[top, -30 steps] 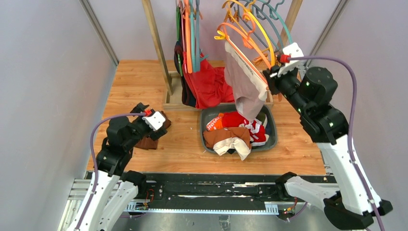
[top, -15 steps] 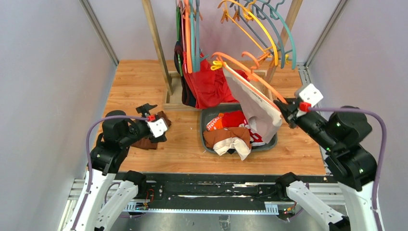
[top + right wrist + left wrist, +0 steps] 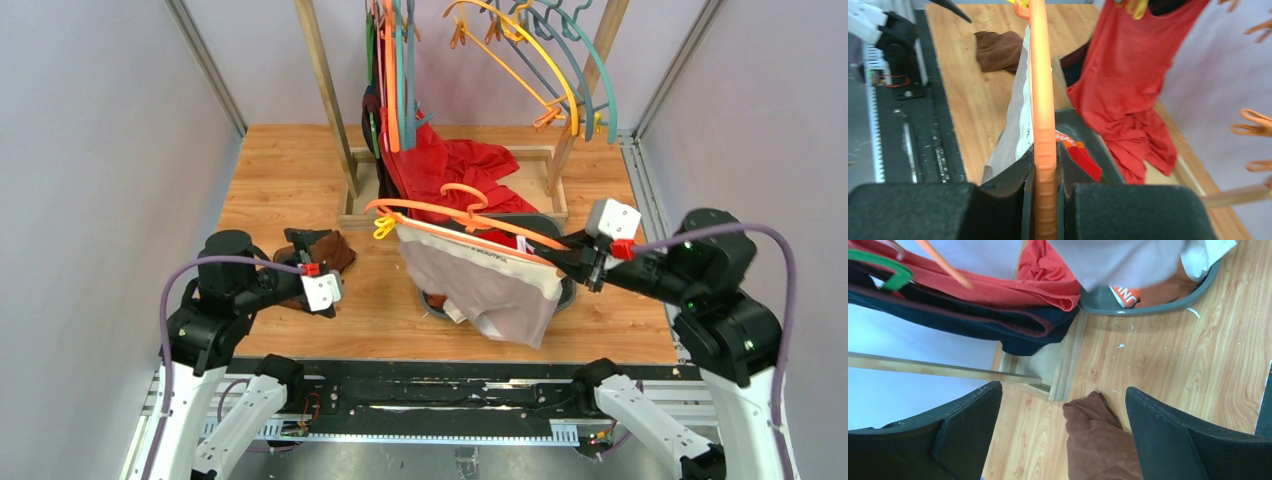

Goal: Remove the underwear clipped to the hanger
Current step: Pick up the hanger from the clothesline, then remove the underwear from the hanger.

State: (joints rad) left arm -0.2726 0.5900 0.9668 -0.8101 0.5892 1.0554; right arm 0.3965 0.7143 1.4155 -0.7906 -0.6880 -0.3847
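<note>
Over the grey tub [image 3: 1148, 309] at mid-table, held out roughly level: the orange hanger [image 3: 470, 222], hook free of the rack, with the pale beige briefs [image 3: 485, 290] hanging from it by the waistband and draping down across the tub's near side. Yellow clip [image 3: 383, 229] at the hanger's left end. Clamped tight on the hanger's right end: the right gripper [image 3: 1045, 172], black pads [image 3: 998, 205] pressed to both sides of the ribbed orange bar in the right wrist view. Small dark print on the beige waistband, just under the bar, too small to read. Likewise unreadable: a white tag [image 3: 1024, 132] with dark marks beside the bar in the wrist view.

Down inside the tub, mostly covered by the beige cloth: red briefs [image 3: 1082, 156] with an orange band carrying white capitals, cut off by the cloth, seemingly "UNI" in the left wrist view. Beside them, brown briefs [image 3: 1168, 287] and a bit of white fabric [image 3: 1210, 252] at the rim.

Left of the tub, well above the wooden tabletop [image 3: 260, 170]: the left gripper [image 3: 1063, 394], jaws spread wide, holding nothing, with a dark brown cloth [image 3: 1098, 447] lying below between the fingers [image 3: 1178, 435]. Farther back, draped at the wooden rack [image 3: 322, 90]: a large red cloth [image 3: 450, 170] over a dark navy cloth [image 3: 998, 327]. Up on the rack, bare hangers [image 3: 560, 75] in orange, yellow and teal.
</note>
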